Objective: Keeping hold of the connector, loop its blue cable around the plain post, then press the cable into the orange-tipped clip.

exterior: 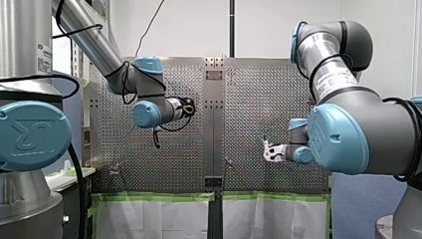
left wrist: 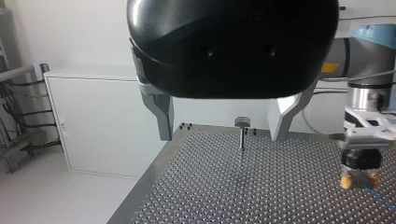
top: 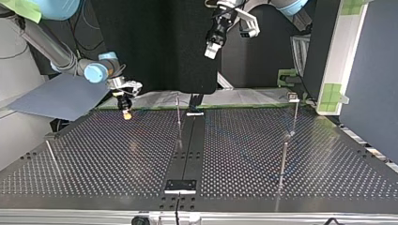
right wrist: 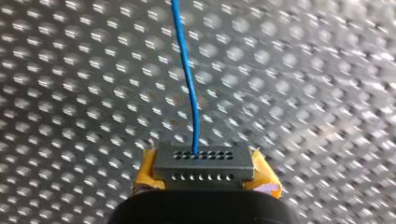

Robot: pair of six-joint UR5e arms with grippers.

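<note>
In the right wrist view my right gripper (right wrist: 204,176) is shut on a small grey connector (right wrist: 203,161), with yellow pads (right wrist: 148,170) on both sides of it. A thin blue cable (right wrist: 187,79) leaves the connector's face and runs ahead over the perforated table (right wrist: 303,93). The top view shows this gripper (top: 124,112) low over the table's far left. My left gripper (left wrist: 220,138) hangs open high above the table with nothing between its fingers; a short post with a flat head (left wrist: 242,133) stands ahead of it. The right gripper (left wrist: 358,175) also shows beside it there.
Several thin posts rise from the table (top: 117,164) in the top view: one near the middle (top: 178,117), one with a small head at the far right (top: 294,110), one nearer at the right (top: 283,161), and a leaning one at the left (top: 51,157). A black strip (top: 187,150) runs down the middle.
</note>
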